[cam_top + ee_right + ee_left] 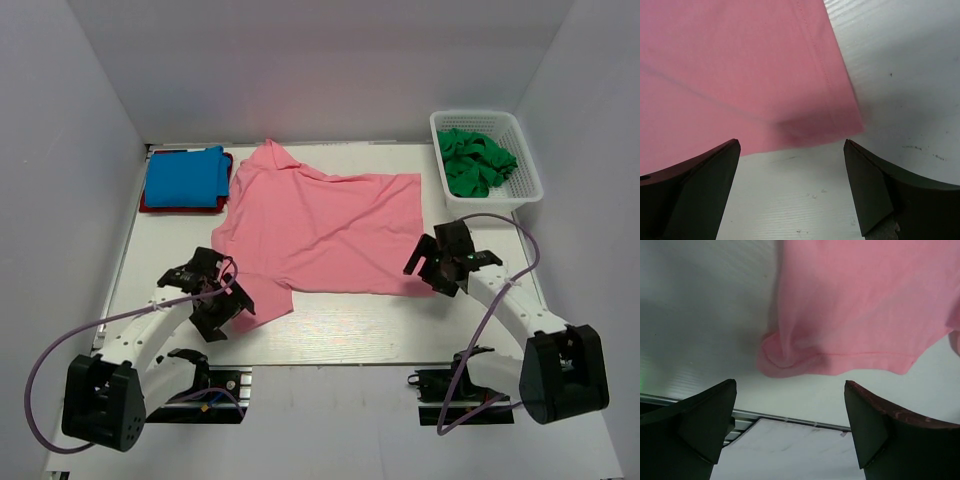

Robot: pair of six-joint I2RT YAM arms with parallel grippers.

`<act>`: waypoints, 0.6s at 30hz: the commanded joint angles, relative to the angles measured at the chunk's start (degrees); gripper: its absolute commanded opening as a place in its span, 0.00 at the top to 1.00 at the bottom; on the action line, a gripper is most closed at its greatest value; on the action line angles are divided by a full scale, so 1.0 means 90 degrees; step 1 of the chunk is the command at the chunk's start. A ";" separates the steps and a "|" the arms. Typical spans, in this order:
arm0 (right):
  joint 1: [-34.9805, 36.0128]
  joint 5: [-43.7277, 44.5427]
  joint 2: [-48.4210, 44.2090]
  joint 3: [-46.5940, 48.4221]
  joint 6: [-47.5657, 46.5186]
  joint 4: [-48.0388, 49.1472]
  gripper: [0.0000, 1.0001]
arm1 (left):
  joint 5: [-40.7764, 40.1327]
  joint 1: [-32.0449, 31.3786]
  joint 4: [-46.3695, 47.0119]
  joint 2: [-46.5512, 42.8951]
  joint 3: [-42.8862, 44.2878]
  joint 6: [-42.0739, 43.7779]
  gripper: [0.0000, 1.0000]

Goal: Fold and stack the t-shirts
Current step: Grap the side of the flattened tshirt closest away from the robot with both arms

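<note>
A salmon pink t-shirt lies spread flat mid-table, collar toward the left. A folded bright blue t-shirt rests on a folded red one at the back left. Dark green t-shirts are bunched in the basket. My left gripper hovers open at the pink shirt's near-left sleeve. In the left wrist view the left gripper holds nothing and the sleeve lies just ahead. My right gripper is open at the shirt's near-right hem corner. In the right wrist view the right gripper is empty, just short of that corner.
A white lattice basket stands at the back right corner. White walls close in the table on three sides. The table's near edge with its metal rail runs just under the left gripper.
</note>
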 commanded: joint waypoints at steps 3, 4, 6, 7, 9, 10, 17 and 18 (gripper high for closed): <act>-0.0107 0.0260 -0.0454 -0.0144 0.0461 -0.0182 0.10 | -0.0424 -0.0019 0.0358 0.0262 -0.0048 -0.0678 0.05; -0.0165 0.0329 -0.0551 -0.0174 0.0471 -0.0202 0.10 | -0.0560 -0.0019 0.0416 0.0495 -0.0145 -0.0737 0.08; -0.0165 0.0359 -0.0630 -0.0194 0.0461 -0.0261 0.10 | -0.0620 -0.0019 0.0417 0.0711 -0.0204 -0.0737 0.13; -0.0204 0.0359 -0.0640 -0.0203 0.0471 -0.0309 0.10 | -0.0620 -0.0019 0.0417 0.0818 -0.0205 -0.0795 0.17; -0.0253 0.0378 -0.0650 -0.0223 0.0510 -0.0329 0.10 | -0.0688 -0.0019 0.0417 0.0956 -0.0205 -0.0796 0.29; -0.0244 0.0359 -0.0669 -0.0262 0.0510 -0.0329 0.10 | -0.0688 -0.0019 0.0417 0.0956 -0.0263 -0.0796 0.34; -0.0331 0.0105 -0.0387 -0.0486 0.0841 0.0060 0.10 | -0.0767 -0.0019 0.0582 0.0702 -0.0429 -0.0884 0.84; -0.0331 0.0037 -0.0386 -0.0525 0.0880 0.0177 0.12 | -0.0767 -0.0019 0.0689 0.0702 -0.0429 -0.0884 0.98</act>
